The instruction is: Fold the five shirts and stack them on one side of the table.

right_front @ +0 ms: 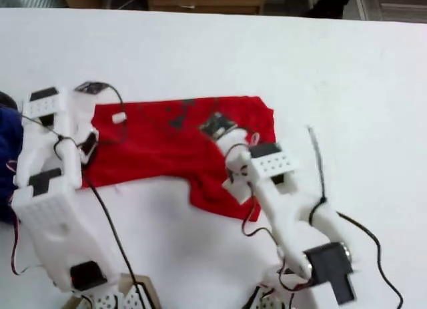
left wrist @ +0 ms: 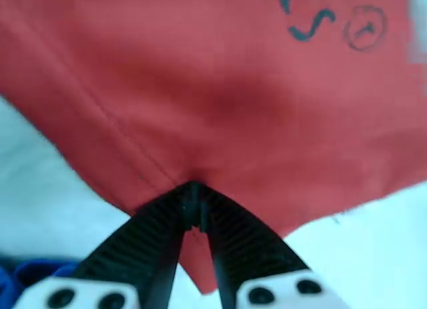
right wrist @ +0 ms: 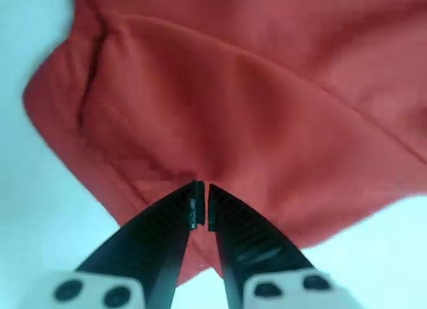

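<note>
A red shirt (right_front: 160,142) with a dark print lies spread across the middle of the white table (right_front: 280,55). At the shirt's left edge, my left gripper (right_front: 89,147) is shut on a pinch of the fabric. In the left wrist view the red shirt (left wrist: 233,109) bunches into the closed left gripper (left wrist: 194,219). My right gripper (right_front: 233,170) is at the shirt's lower right part. In the right wrist view its black fingers (right wrist: 167,229) are pressed together on a fold of the red shirt (right wrist: 253,102) at the right gripper (right wrist: 199,205).
A blue shirt (right_front: 7,142) sits bunched at the table's far left edge, behind the left arm, and blue cloth (left wrist: 20,275) also shows beside the left gripper. Bare white tabletop extends beyond the shirt and to its right. Furniture stands past the table's far edge.
</note>
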